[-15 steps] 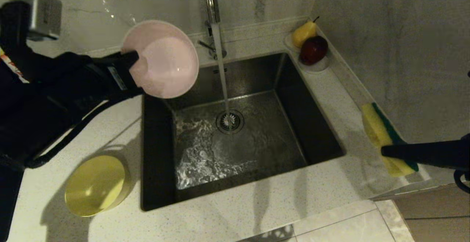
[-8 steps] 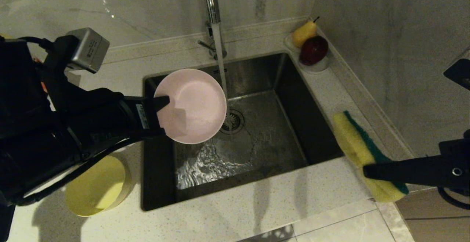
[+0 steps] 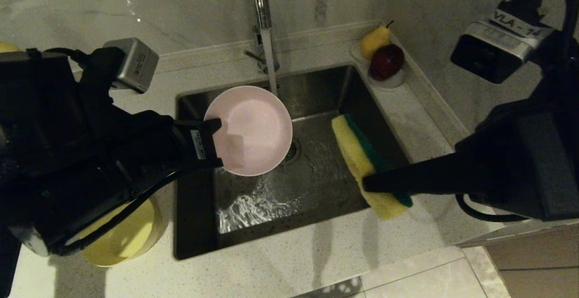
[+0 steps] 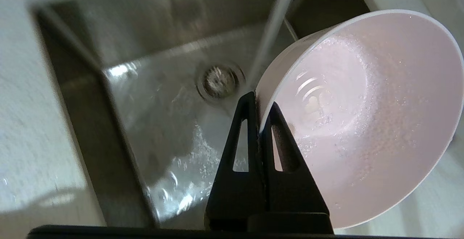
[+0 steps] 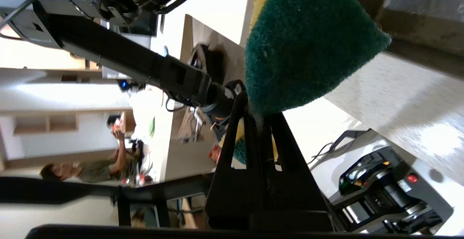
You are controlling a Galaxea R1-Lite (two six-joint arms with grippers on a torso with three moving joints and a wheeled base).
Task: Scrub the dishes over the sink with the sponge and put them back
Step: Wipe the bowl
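Our left gripper (image 3: pixel 216 143) pinches the near rim of the pink bowl (image 3: pixel 251 128), its fingers pressed together on the thin wall, and holds the bowl over the sink (image 3: pixel 353 90). The bowl juts out beyond the fingertips, tipped so that its hollow faces up and partly back toward the wrist. The tap's stream (image 3: pixel 270 63) falls just past the bowl's far edge and seems to graze the rim there; the left wrist view shows droplets clinging to the inside.

Our right gripper (image 3: pixel 368 184) clamps the lower end of the sponge (image 3: pixel 357 153), fingers tight on it. The sponge stands out ahead of those fingertips over the right part of the sink, a little way off the bowl and not touching it. Its long axis runs from the grip up and away toward the back of the sink, leaning slightly toward the bowl. The yellow foam faces the bowl; the green scouring layer (image 5: pixel 308 39) faces away, toward the right wall of the sink.

We judge the task to be early. The bowl is wet and positioned, but sponge and bowl have not yet met, so scrubbing is not yet begun on this dish. A yellow bowl (image 3: pixel 120 237) sits on the counter below our left arm, and we cannot tell whether it is washed. We see no blue bowl in these views. Left to do: scrubbing and putting back.
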